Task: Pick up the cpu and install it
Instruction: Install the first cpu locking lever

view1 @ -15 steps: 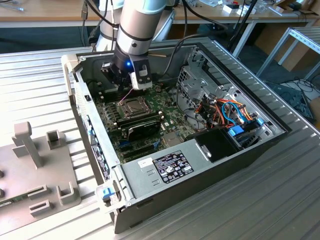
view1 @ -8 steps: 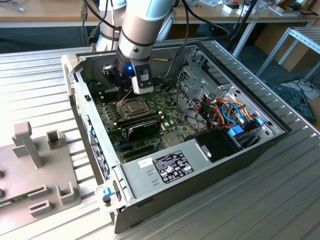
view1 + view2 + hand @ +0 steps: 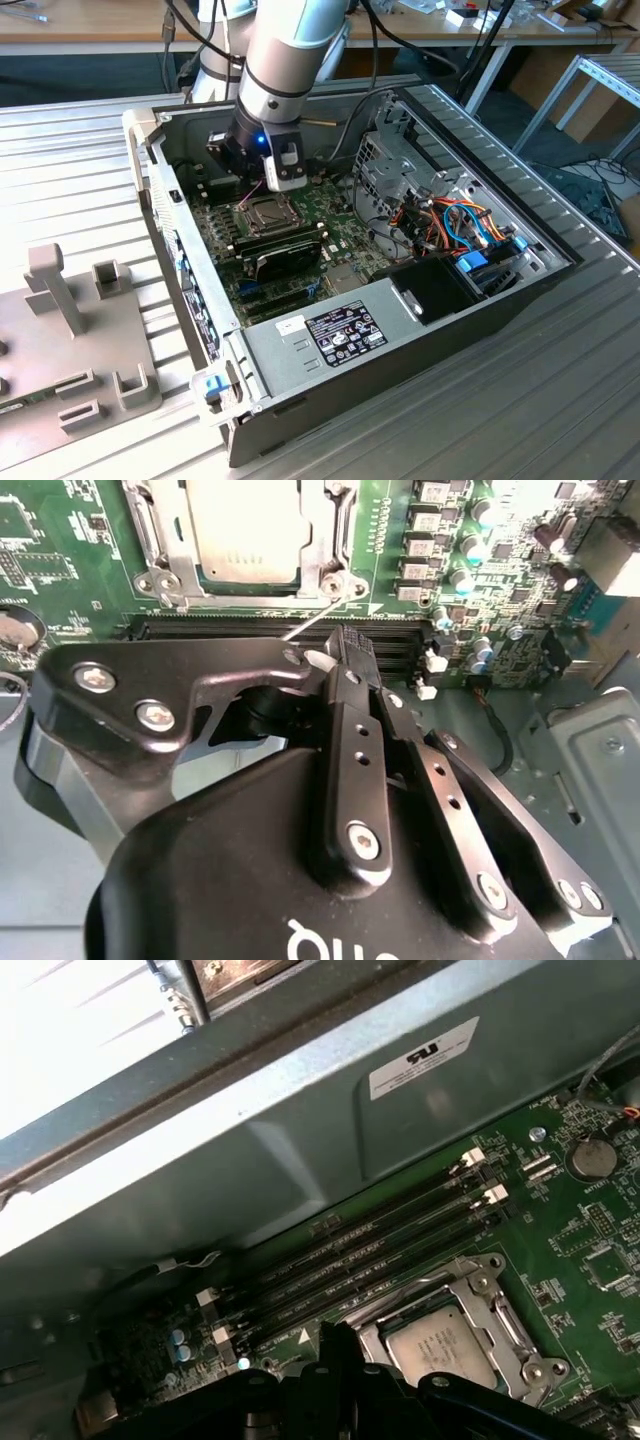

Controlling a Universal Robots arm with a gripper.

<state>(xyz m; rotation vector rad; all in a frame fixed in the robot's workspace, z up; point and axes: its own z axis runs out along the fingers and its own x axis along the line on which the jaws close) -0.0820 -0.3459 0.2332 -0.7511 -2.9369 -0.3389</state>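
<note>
The cpu [image 3: 245, 530] is a flat silver-grey square lying in the socket on the green motherboard [image 3: 60, 540], ringed by the socket's metal frame [image 3: 160, 560]. The first wrist view shows the cpu [image 3: 440, 1345] in the same seat. In the exterior view the socket [image 3: 262, 212] lies just below my gripper [image 3: 245, 160]. My gripper [image 3: 345, 650] is shut, its black fingers [image 3: 345, 740] pressed together with nothing between them. Their tips hover over the black memory slots [image 3: 250, 630] beside the socket, apart from the cpu. A thin wire lever [image 3: 320, 615] runs past the tips.
The motherboard sits in an open computer case [image 3: 400, 340] on a ribbed metal table [image 3: 560, 400]. A black rectangular module [image 3: 285, 255] lies below the socket. A drive cage and coloured cables [image 3: 450, 225] fill the exterior view's right. The case wall [image 3: 250, 1150] stands close behind the memory slots.
</note>
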